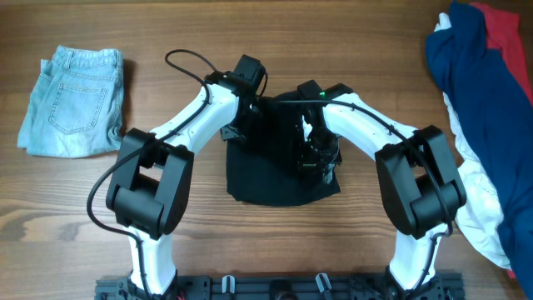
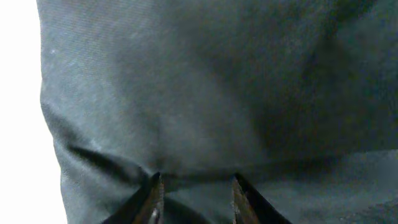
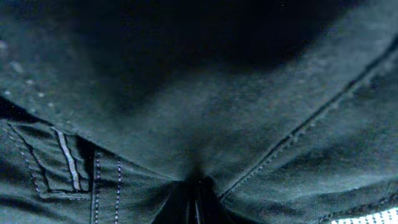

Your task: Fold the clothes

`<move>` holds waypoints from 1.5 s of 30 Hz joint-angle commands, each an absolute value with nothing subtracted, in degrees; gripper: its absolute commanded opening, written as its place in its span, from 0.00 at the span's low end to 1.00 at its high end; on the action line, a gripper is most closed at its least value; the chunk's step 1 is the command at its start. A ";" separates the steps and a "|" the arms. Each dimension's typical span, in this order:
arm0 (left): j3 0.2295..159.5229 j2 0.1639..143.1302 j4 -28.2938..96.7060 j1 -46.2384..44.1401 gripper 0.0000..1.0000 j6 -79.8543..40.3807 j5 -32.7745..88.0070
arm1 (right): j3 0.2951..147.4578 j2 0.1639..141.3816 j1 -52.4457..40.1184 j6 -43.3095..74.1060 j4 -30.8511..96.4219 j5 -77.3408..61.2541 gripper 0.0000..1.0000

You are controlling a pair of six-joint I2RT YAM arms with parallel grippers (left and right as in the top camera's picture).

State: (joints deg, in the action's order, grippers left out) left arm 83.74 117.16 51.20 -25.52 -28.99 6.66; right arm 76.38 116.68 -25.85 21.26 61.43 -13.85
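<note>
A black garment (image 1: pixel 279 179), one of the clothes, lies bunched in the table's middle, and both grippers are down on it. My left gripper (image 1: pixel 247 117) is at its far left edge; in the left wrist view its jaws (image 2: pixel 196 183) stand apart, open, with dark fabric (image 2: pixel 205 93) lying across the gap and creased at the tips. My right gripper (image 1: pixel 318 154) is over the garment's right half. In the right wrist view it (image 3: pixel 196 186) is shut on a pucker of stitched black cloth (image 3: pixel 205 124).
Folded light-blue denim (image 1: pixel 73 102) lies at the far left of the wooden table (image 1: pixel 275 250). A heap of navy (image 1: pixel 479 75), red (image 1: pixel 506 33) and white (image 1: pixel 483 208) clothes runs down the right edge. A black cable (image 1: pixel 187 62) loops behind the left arm.
</note>
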 commanded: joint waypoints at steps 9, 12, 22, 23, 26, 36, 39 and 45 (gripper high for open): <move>86.50 108.62 37.28 -20.40 0.64 -21.41 0.43 | 75.31 117.73 -24.88 24.03 60.05 -2.66 0.04; 86.50 111.28 33.76 -17.87 0.64 -21.39 4.91 | 75.31 117.73 -24.91 23.99 60.05 -2.94 0.04; 86.50 117.16 24.16 -14.90 0.66 -21.37 12.47 | 75.31 117.73 -24.91 23.97 60.05 -3.90 0.04; 86.48 117.91 24.27 -14.90 0.65 -21.12 13.13 | 75.31 117.73 -24.88 23.99 60.05 -3.90 0.04; 86.48 119.13 25.04 -14.87 0.65 -21.12 15.03 | 75.31 117.73 -24.88 24.12 60.03 -3.88 0.04; 86.48 125.43 35.40 -14.87 0.60 -16.67 13.21 | 75.31 117.73 -24.88 24.64 58.59 -2.57 0.04; 86.48 126.17 39.81 -14.83 0.50 -16.69 9.63 | 75.31 117.73 -24.88 24.60 58.30 -0.30 0.04; 86.48 126.17 54.87 -14.83 0.11 -16.97 4.29 | 75.31 117.73 -23.79 24.62 54.72 5.50 0.04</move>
State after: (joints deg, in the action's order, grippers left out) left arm 88.05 123.48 48.01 -14.68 -17.58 9.39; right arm 76.36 115.55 -25.78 23.20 59.11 -7.33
